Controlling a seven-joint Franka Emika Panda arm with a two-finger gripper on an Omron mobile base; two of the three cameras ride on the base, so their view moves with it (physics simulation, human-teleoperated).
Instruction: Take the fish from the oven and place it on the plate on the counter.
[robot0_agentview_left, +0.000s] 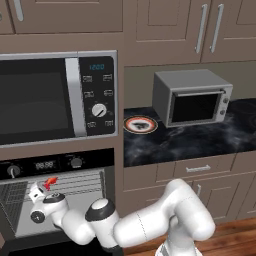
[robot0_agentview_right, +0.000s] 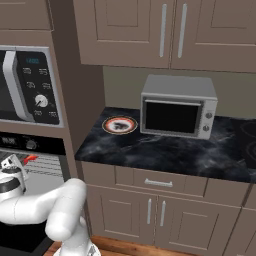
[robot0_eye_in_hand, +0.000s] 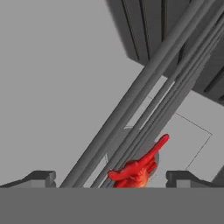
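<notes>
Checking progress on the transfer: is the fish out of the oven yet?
Still in: the fish lies on the oven rack, between the open end effector tips.

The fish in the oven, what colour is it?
Bright red; the fish shows best in the hand view.

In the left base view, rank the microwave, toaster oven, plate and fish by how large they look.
1. Microwave, largest, though it is cut off at the left edge.
2. Toaster oven.
3. Plate.
4. Fish, smallest, a red speck by the gripper at the oven.
</notes>
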